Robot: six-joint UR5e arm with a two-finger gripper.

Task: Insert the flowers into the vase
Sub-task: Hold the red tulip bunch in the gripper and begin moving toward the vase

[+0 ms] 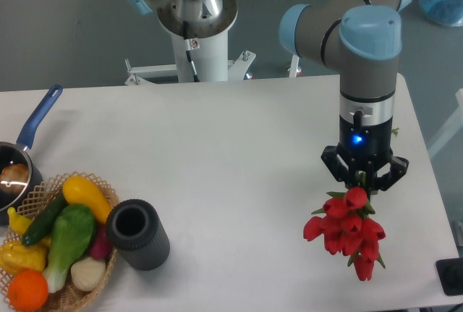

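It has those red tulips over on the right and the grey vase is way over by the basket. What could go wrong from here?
The vase has a narrow mouth, while the flowers spread into a wide bunch, so heads or leaves could catch on its rim. The vase stands against the wicker basket of vegetables; a bump might push it or tip it. The gripper appears to hold only the stems, with the heads hanging, so the bunch might swing or slip during the long trip across.
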